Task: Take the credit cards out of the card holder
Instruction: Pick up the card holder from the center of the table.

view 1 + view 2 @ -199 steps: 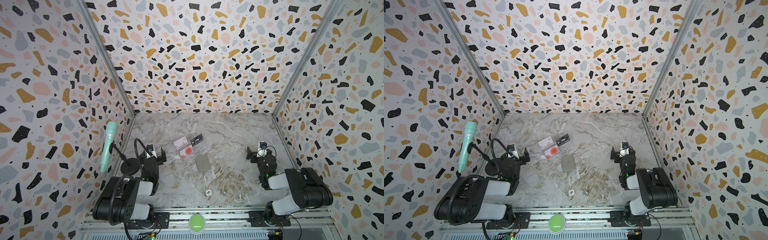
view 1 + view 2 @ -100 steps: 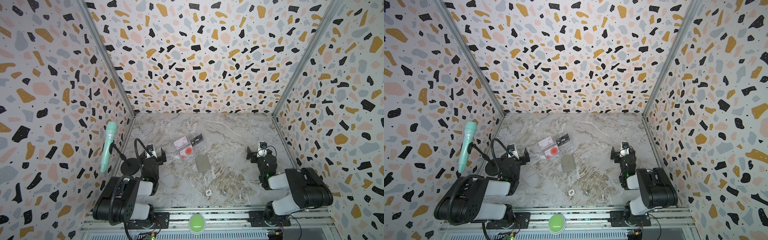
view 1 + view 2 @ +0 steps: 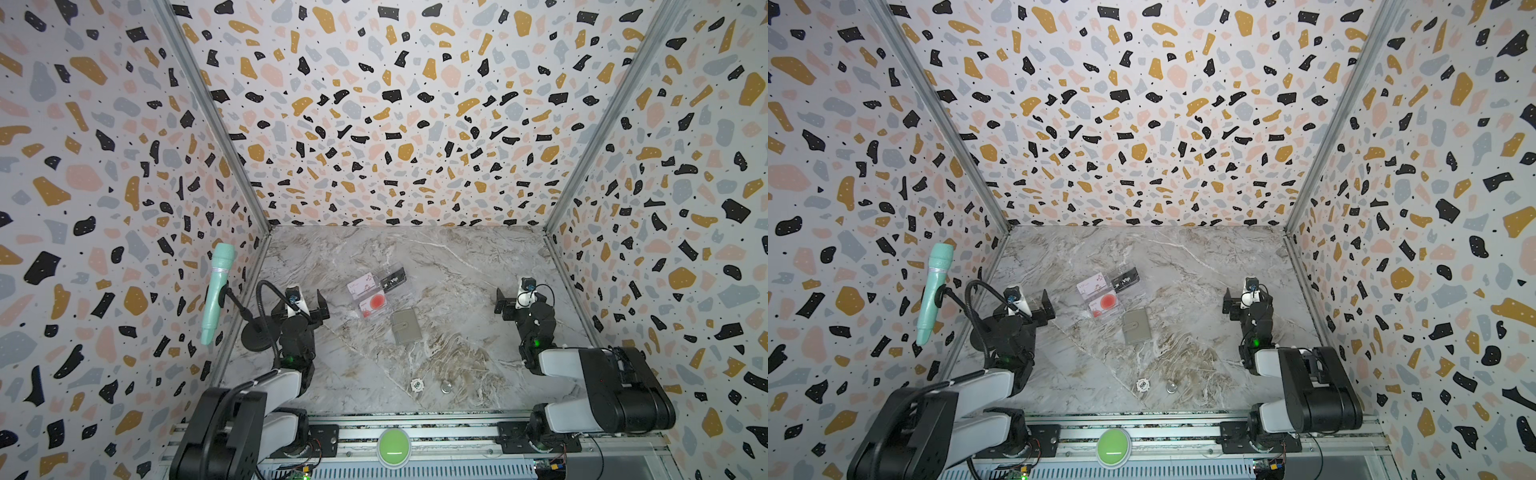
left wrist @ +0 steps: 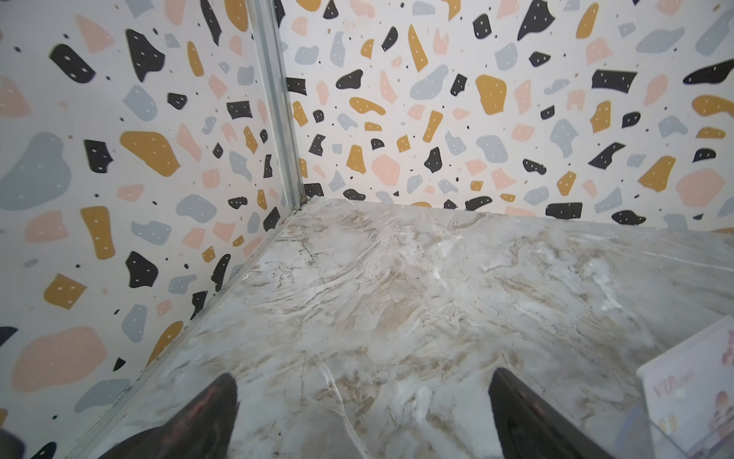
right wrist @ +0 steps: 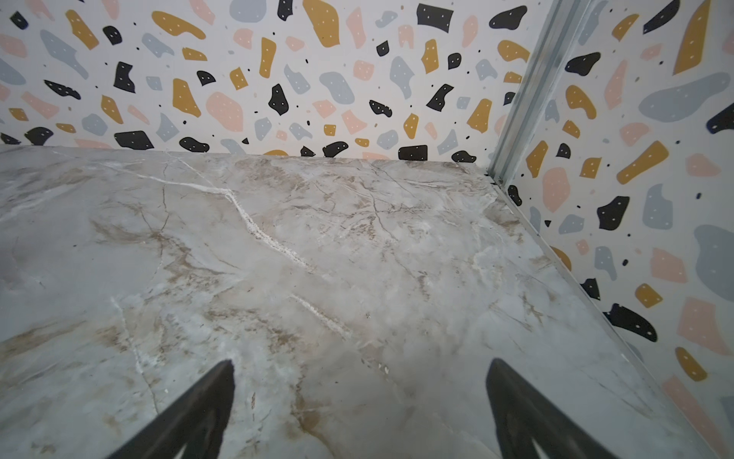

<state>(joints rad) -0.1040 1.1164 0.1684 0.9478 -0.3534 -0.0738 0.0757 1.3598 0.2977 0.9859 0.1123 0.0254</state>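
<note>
Nearest, a green button point(image 3: 393, 446) sits on the front rail. Just past it, a white chip point(image 3: 417, 385) and a coin point(image 3: 446, 388) lie on the marble table point(image 3: 457, 257). Mid-table, the card holder point(image 3: 405, 326) lies folded shut. At its 9 o'clock the left gripper point(image 3: 304, 302) hangs with jaws spread wide, empty. At 3 o'clock the right gripper point(image 3: 518, 301) is likewise spread and empty. At the holder's 11 o'clock, just beside it, the credit cards point(image 3: 372, 304) rest on clear plastic point(image 3: 387, 311).

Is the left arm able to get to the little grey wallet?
Probably yes: the card holder lies on bare table, with nothing between it and the open left tool.
</note>
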